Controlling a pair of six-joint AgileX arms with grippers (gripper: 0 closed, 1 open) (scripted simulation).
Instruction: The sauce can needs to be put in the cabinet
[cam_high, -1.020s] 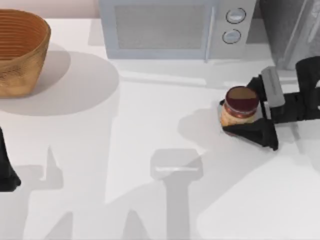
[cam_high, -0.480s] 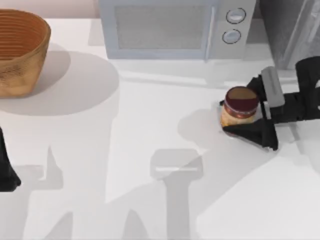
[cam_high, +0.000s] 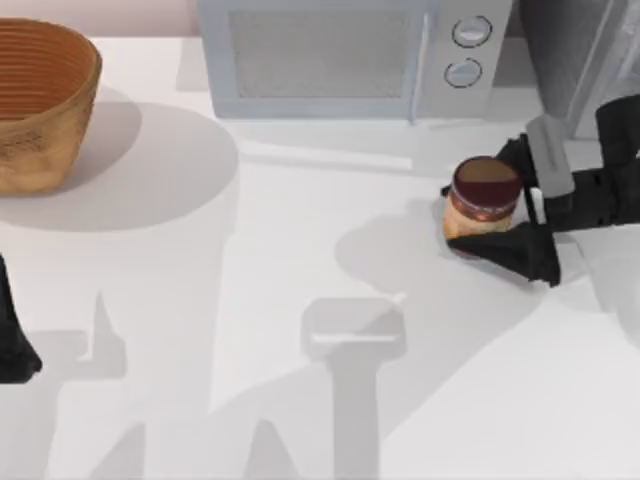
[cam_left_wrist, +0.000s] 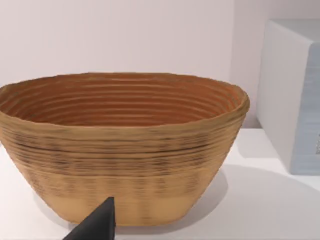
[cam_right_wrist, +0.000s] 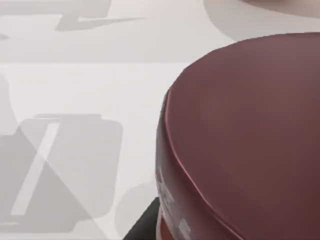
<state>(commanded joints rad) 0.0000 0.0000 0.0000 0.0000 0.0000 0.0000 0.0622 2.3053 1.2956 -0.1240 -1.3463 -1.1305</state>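
The sauce can (cam_high: 486, 186), with its maroon top and orange label, sits between the fingers of my right gripper (cam_high: 478, 222), which is shut on it at the right of the table. The can's shadow lies apart from it to the left, so it hangs a little above the table. In the right wrist view the can's maroon top (cam_right_wrist: 250, 130) is very close, with a dark finger (cam_right_wrist: 142, 230) beside it. The dark grey cabinet (cam_high: 570, 60) stands at the back right corner, just behind the gripper. My left arm (cam_high: 12, 340) is parked at the left edge.
A white microwave (cam_high: 340, 55) with two knobs stands at the back middle, left of the cabinet. A woven basket (cam_high: 40, 100) stands at the back left; the left wrist view faces the basket (cam_left_wrist: 120, 145).
My right gripper has moved slightly toward the back with the sauce can and lifted it; the can's shadow has slid away to the left. The left arm has not moved.
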